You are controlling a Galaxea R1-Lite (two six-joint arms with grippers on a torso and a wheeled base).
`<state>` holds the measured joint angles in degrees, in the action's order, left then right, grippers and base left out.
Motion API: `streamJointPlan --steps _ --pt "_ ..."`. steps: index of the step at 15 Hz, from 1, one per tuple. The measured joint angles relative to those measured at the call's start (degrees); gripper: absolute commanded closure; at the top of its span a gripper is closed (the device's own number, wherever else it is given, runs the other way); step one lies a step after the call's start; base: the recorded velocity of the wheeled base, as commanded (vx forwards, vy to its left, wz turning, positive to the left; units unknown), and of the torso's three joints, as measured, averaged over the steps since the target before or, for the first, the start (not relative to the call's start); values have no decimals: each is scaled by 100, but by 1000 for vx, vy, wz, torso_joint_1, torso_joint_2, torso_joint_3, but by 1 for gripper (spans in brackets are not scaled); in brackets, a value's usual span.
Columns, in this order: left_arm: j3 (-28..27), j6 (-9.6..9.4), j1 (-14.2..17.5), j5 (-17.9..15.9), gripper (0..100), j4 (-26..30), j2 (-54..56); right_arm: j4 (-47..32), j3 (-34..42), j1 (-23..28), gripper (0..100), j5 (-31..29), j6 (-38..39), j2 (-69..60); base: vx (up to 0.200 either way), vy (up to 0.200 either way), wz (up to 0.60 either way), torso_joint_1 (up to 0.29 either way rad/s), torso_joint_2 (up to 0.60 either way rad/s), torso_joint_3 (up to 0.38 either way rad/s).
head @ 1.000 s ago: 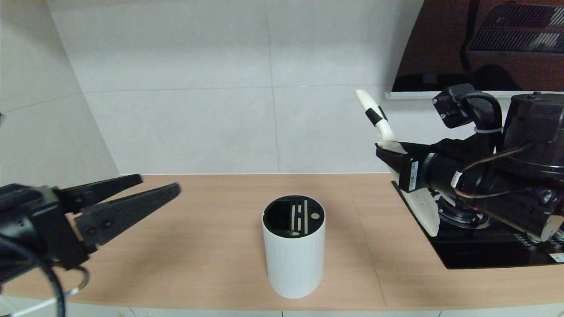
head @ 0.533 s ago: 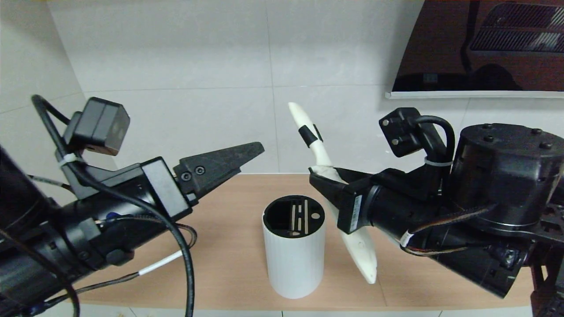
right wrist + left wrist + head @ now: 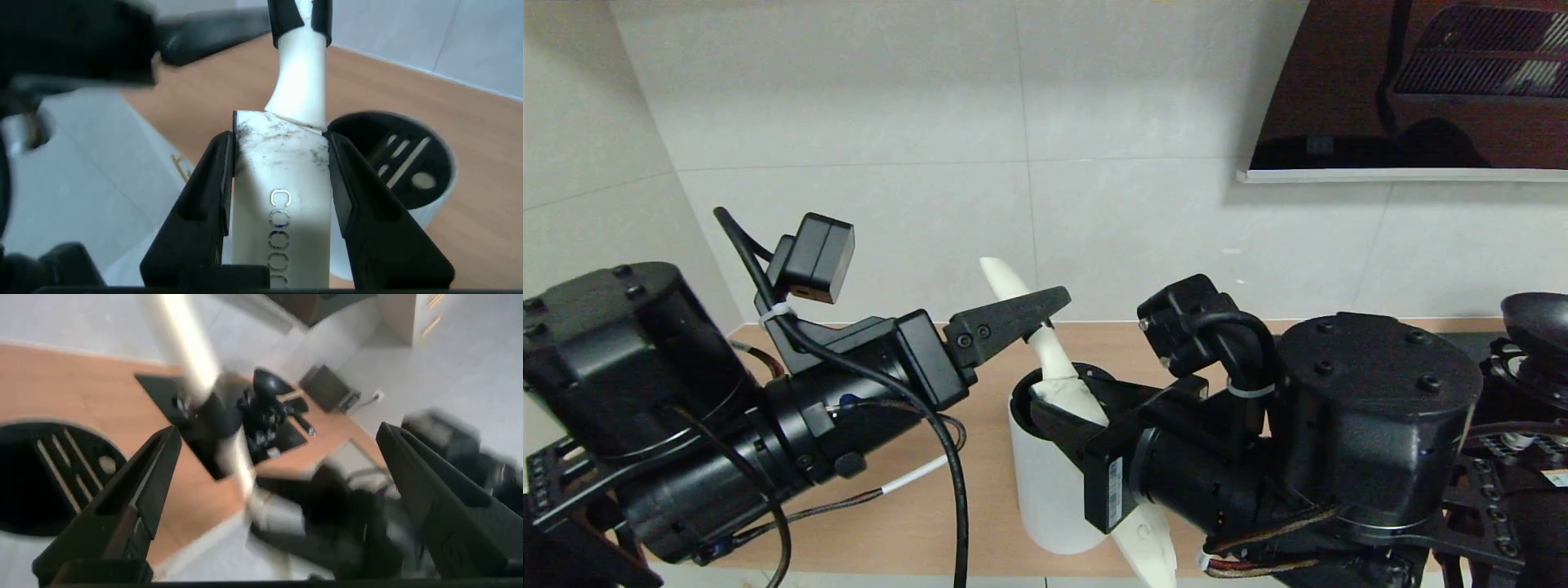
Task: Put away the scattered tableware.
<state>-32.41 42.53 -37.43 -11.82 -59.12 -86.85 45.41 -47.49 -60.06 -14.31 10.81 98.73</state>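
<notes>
The white spatula is gripped around the neck, where the handle widens into the blade, by the right claw, which is clenched tight on it. It's held off the table at a slant. The handle is pointed up and toward the back edge, and the blade is hung down toward the front edge. A black band can be seen further up the handle. In the head view the spatula is seen crossing the top of the white cylindrical holder. Whether the rim is actually touched can't be told, tbh.

The holder is stood upright near the front edge of the table, roughly midway along it. Its black top insert is split into a big opening, a few narrow slots and a small round hole.

The left claw is held up in the air on the holder's left side, spread wide and gripping nothing. The spatula handle is seen between its two fingers in the left wrist view, pretty blurred. In the head view one fingertip is placed right by the handle, and contact can't be confirmed.

Toward the table's right end a black cooktop is set in. A dark range hood is mounted above it on the pale tiled wall.
</notes>
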Motion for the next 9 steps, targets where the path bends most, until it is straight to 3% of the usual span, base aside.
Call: streamJointPlan --steps 2,9 --pt "4 -171 -4 12 0 -10 -96 2 6 -18 100 -7 0 46 0 0 0 0 0 0" --pt "9 -200 -11 244 0 -196 -444 79 45 -107 100 -35 -1 63 0 0 0 0 0 0"
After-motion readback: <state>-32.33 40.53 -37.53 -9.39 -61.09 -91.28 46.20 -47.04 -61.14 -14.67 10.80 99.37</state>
